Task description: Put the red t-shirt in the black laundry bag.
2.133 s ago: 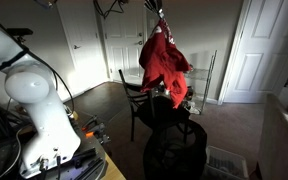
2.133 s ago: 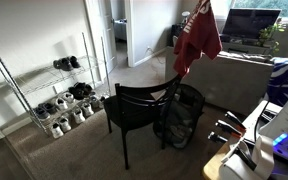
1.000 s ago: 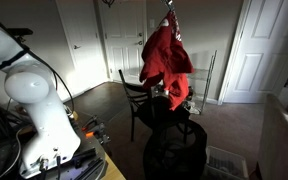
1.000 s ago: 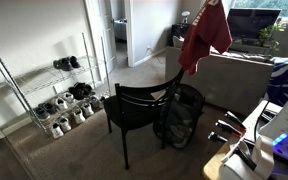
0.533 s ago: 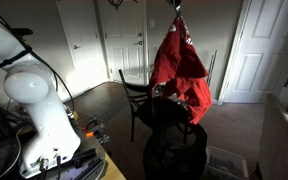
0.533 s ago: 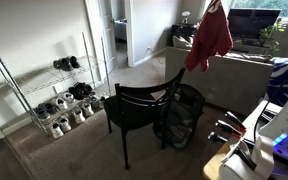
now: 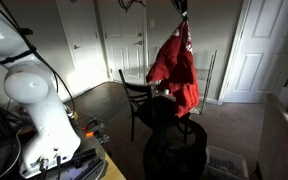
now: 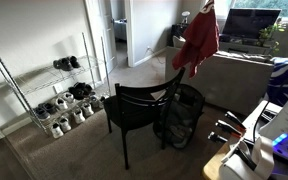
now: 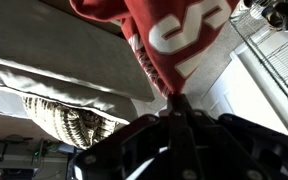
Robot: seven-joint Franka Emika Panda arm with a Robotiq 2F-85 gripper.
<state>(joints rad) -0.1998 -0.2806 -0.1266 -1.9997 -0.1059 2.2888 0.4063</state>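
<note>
The red t-shirt (image 7: 176, 68) hangs limp from my gripper (image 7: 182, 8), which is shut on its top, high in the room. It also shows in an exterior view (image 8: 197, 40) and fills the top of the wrist view (image 9: 169, 35), with white lettering. My gripper (image 9: 174, 103) is pinched shut on the cloth. The black laundry bag (image 7: 176, 150) stands upright on the floor below and slightly in front of the shirt; in an exterior view (image 8: 181, 117) it sits right behind the chair.
A dark wooden chair (image 8: 134, 110) stands beside the bag, and also shows in an exterior view (image 7: 144, 100). A wire shoe rack (image 8: 44, 95) lines the wall. A sofa (image 8: 239, 75) is behind the shirt. White doors (image 7: 259, 50) close the room.
The shirt has swung sideways with the gripper over the last two seconds and now hangs narrower, swinging back a little over the bag and chair. It stays gripped.
</note>
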